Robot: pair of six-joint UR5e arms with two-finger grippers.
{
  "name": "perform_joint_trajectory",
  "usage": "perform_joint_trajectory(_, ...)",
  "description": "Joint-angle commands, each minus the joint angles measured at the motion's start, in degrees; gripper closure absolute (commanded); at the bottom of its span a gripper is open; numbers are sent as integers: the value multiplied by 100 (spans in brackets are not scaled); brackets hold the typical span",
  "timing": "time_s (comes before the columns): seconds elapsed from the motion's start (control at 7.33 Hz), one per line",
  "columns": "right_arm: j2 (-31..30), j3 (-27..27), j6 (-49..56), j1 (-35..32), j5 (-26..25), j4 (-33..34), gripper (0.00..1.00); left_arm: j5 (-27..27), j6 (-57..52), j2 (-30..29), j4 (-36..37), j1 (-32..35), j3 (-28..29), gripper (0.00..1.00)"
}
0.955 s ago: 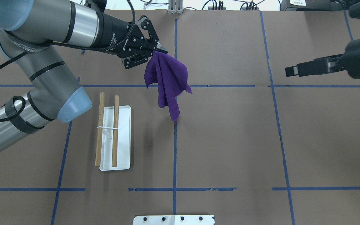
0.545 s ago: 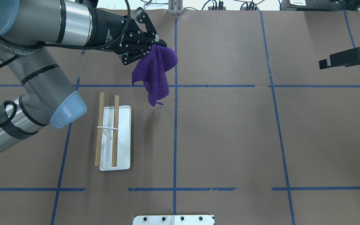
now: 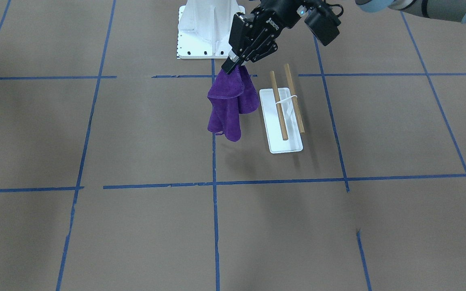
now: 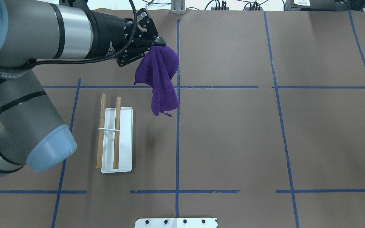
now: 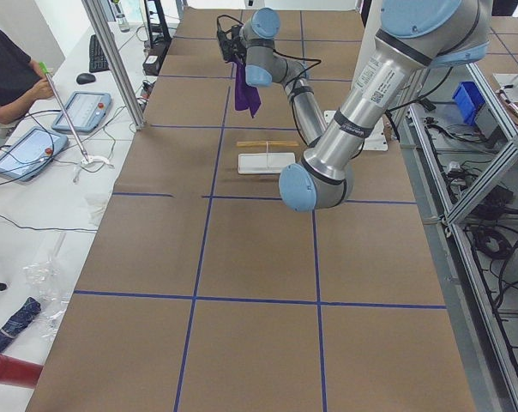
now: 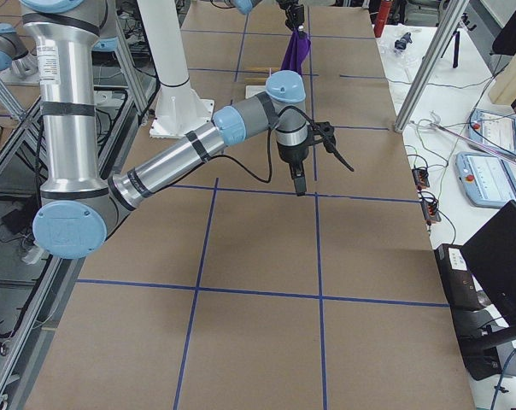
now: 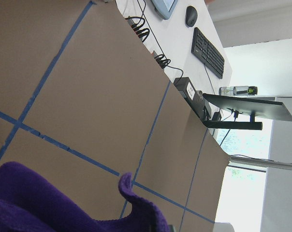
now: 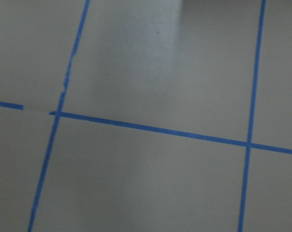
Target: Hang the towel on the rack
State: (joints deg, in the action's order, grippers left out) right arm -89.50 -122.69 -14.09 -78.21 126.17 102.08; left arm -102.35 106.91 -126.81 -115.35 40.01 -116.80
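The deep-purple towel [image 4: 160, 79] hangs in the air from one corner, a tiny loop at its bottom end. My left gripper [image 4: 158, 44] is shut on that top corner, beyond and to the right of the rack. In the front-facing view the towel [image 3: 229, 107] hangs just beside the rack [image 3: 283, 117]. The rack [image 4: 124, 139] stands on its white base with two wooden dowels [image 4: 117, 131] and nothing on them. The left wrist view shows only purple cloth [image 7: 64, 205] at the bottom. My right gripper [image 6: 299, 179] shows only in the exterior right view, low over the table; I cannot tell its state.
The table is brown paper with blue tape lines [image 4: 177, 142]. The white robot pedestal base [image 4: 176, 222] sits at the near edge. Cables and plugs [image 4: 217, 4] lie along the far edge. An operator [image 5: 10, 77] sits at a side desk.
The right gripper has moved right, out of the overhead view. The left arm has shifted a little left with the towel, which swung in and now hangs straighter.
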Motion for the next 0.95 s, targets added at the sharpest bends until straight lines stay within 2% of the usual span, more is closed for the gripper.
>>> perform_joint_trajectory(0.0, -146, 61, 564, -133, -128, 559, 0, 1396, -318, 7, 1543, -903, -727, 100)
perform_joint_trajectory(0.14, -208, 131, 565, -133, -67, 559, 0, 1941, -468, 15, 2116, -1229, -1095, 100)
perform_joint_trajectory(0.27, -208, 323, 522, -125, -41, 542, 0, 2147, -469, 216, 2365, -1467, -1464, 100)
perform_joint_trajectory(0.55, -165, 710, 504, -168, 484, 489, 0, 2246, -399, 700, 3023, -1619, -1976, 100)
perform_joint_trajectory(0.68, -156, 720, 530, -160, 487, 349, 0, 2246, -390, 910, 3297, -1567, -2039, 100)
perform_joint_trajectory(0.82, -173, 729, 513, -168, 470, -52, 0, 2246, -390, 1391, 3308, -1531, -2109, 100)
